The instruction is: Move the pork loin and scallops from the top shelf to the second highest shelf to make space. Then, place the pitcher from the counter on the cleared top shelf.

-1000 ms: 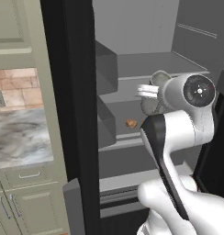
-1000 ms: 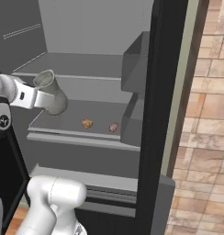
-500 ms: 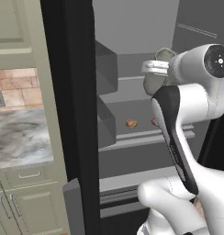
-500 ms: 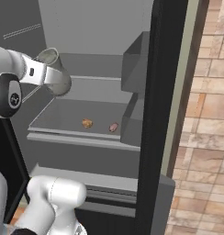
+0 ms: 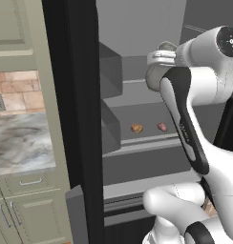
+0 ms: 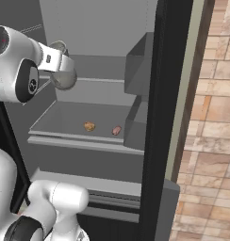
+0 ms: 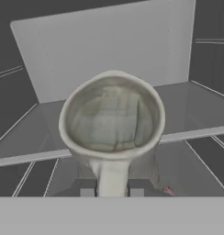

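My gripper [image 7: 112, 189] is shut on the loop handle of the grey-beige pitcher [image 7: 111, 114], which hangs upright inside the open fridge. The pitcher [image 5: 155, 76] [image 6: 64, 77] is level with the thin top shelf [image 5: 130, 82] [image 6: 102, 81], near its front edge [image 7: 192, 134]. Below it, the second highest shelf [image 5: 147, 143] [image 6: 84, 142] carries the orange-brown scallops [image 5: 136, 127] [image 6: 89, 126] and the pink pork loin [image 5: 162, 127] [image 6: 116, 130] side by side. The marbled counter [image 5: 23, 143] lies to the left, outside the fridge.
Grey bins [image 5: 111, 71] [image 6: 138, 66] stick out from the fridge's side wall beside both shelves. A dark fridge wall [image 5: 75, 119] stands between the counter and the shelves. A brick wall [image 6: 211, 141] is at the right. Sage-green cabinets [image 5: 27, 205] sit under the counter.
The arm has lifted the pitcher from the level of the lower shelf up to the top shelf and carried it deeper into the fridge. The grip is unchanged.
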